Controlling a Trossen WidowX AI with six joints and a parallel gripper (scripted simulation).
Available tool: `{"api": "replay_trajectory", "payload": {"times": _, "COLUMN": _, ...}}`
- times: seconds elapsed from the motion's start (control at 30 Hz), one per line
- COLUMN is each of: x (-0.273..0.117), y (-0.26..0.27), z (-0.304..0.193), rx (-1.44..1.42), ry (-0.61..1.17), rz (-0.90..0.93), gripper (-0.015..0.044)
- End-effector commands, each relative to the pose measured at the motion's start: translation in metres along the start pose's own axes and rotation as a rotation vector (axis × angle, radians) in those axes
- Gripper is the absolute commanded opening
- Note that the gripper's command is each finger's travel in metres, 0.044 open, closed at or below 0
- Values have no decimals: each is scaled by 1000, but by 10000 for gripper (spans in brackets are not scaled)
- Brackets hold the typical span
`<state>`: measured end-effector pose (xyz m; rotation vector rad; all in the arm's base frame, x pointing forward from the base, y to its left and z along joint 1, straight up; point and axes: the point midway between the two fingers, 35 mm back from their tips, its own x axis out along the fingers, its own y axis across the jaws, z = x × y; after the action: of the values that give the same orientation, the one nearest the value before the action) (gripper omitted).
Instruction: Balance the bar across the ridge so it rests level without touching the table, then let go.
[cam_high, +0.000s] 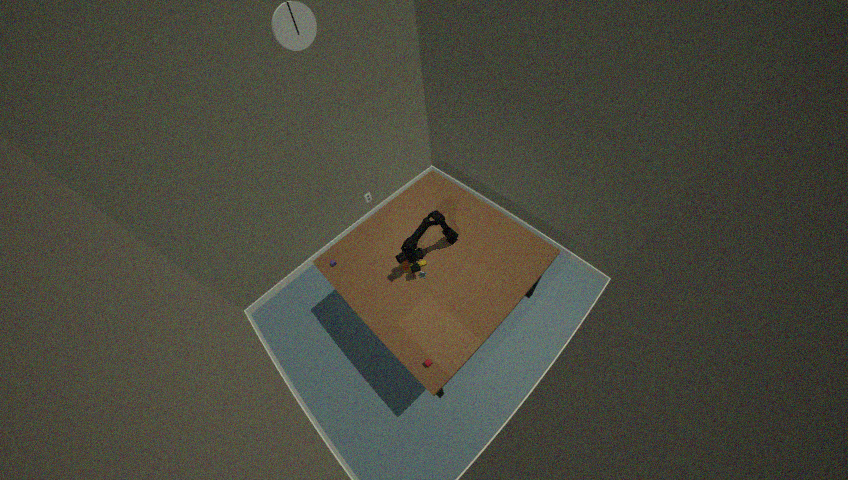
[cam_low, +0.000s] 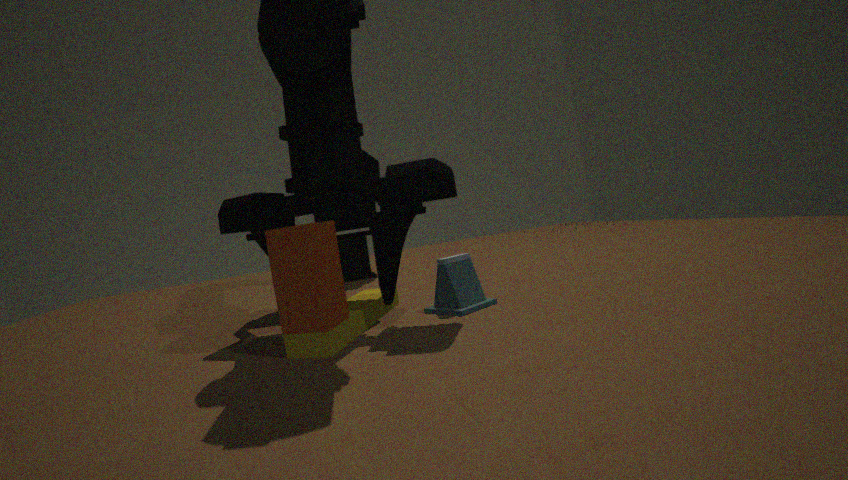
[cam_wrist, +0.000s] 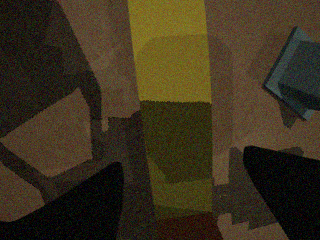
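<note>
The bar is a long yellow piece (cam_high: 422, 262) (cam_low: 315, 346) (cam_wrist: 172, 65) lying flat on the table, with a tall orange-red block (cam_high: 405, 265) (cam_low: 306, 276) (cam_wrist: 187, 228) standing on one end. The ridge is a small blue-grey wedge on a thin base (cam_high: 422, 274) (cam_low: 462, 285) (cam_wrist: 301, 75), upright beside the bar with a gap between them. Nothing rests on it. My gripper (cam_low: 343, 304) (cam_wrist: 184, 163) is open and low, with one finger on each side of the yellow part, close to the block. In the exterior view the block hides the left fingertip.
On the table (cam_high: 476, 285), a small purple block (cam_high: 332, 262) lies near the left corner and a small red block (cam_high: 427, 362) near the front corner. Both are far from the bar. The arm's base (cam_high: 452, 236) stands behind the bar.
</note>
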<state>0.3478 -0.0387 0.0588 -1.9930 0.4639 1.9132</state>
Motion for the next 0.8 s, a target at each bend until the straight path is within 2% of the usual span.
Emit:
{"api": "replay_trajectory", "payload": {"times": 0.0, "x": 10, "y": 2, "z": 3, "rx": -5, "ry": -12, "rz": 8, "gripper": 315}}
{"api": "replay_trajectory", "payload": {"times": 0.57, "x": 10, "y": 2, "z": 3, "rx": -5, "ry": -12, "rz": 8, "gripper": 315}}
{"api": "replay_trajectory", "payload": {"times": 0.77, "x": 9, "y": 1, "z": 2, "rx": 0, "ry": -10, "rz": 4, "gripper": 157}}
